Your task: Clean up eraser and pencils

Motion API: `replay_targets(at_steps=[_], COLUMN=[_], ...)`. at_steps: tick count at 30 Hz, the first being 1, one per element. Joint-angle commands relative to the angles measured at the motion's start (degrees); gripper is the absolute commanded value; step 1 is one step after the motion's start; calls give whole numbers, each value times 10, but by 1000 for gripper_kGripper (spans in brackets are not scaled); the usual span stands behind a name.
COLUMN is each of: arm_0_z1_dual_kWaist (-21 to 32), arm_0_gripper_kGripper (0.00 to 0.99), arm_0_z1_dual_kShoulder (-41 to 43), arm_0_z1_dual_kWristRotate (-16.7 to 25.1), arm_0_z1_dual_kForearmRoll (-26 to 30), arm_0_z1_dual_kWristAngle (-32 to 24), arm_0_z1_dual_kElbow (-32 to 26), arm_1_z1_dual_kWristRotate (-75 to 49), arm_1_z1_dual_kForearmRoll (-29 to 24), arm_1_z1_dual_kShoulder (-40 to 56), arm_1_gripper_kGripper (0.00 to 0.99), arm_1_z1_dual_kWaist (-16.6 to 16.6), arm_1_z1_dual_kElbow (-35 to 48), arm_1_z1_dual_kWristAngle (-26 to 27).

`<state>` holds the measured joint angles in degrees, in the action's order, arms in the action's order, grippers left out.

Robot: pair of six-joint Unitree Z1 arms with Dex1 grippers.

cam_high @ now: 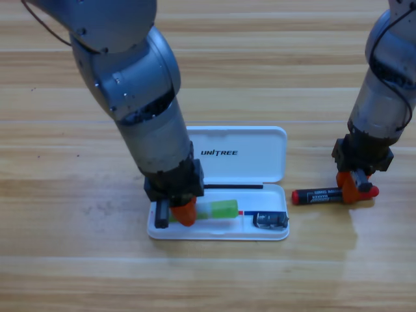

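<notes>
My left gripper (181, 212) points down into the left end of the open white case's tray (218, 233), shut on the light green pencil (223, 208). The pencil lies along the tray and its whitish middle shows just right of the gripper. The dark eraser (270, 220) lies in the right end of the same tray. The black pencil with red ends (318, 194) lies on the table right of the case. My right gripper (351, 187) is down over its right part, shut on it, with the red tip showing beyond.
The case's lid (237, 154) lies open flat behind the tray, printed UNITREE. Both grey arms stand tall over the table, the left one covering the area behind the case's left end.
</notes>
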<state>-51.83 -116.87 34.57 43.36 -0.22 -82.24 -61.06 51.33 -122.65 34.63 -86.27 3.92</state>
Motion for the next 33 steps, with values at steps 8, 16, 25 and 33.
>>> replay_targets(at_steps=[8, 16, 25, 33], arm_0_z1_dual_kWaist=[-13, -13, -13, -13], arm_0_gripper_kGripper=[75, 388, 990, 990], arm_0_z1_dual_kShoulder=[-31, -30, -25, 33], arm_0_z1_dual_kWristRotate=[-8, -12, -18, -27], arm_0_z1_dual_kForearmRoll=[-1, 1, 4, 68], arm_0_z1_dual_kWristAngle=[11, 18, 25, 37], arm_0_z1_dual_kElbow=[1, 2, 3, -35], arm_1_z1_dual_kWristRotate=[27, 31, 34, 62], arm_1_z1_dual_kForearmRoll=[55, 64, 65, 83], arm_1_z1_dual_kShoulder=[58, 77, 87, 110], arm_1_gripper_kGripper=[0, 0, 0, 0], arm_1_z1_dual_kWaist=[-13, -13, -13, 28], arm_1_z1_dual_kElbow=[-10, -9, -1, -6], arm_1_z1_dual_kWristAngle=[-4, -4, -2, 1])
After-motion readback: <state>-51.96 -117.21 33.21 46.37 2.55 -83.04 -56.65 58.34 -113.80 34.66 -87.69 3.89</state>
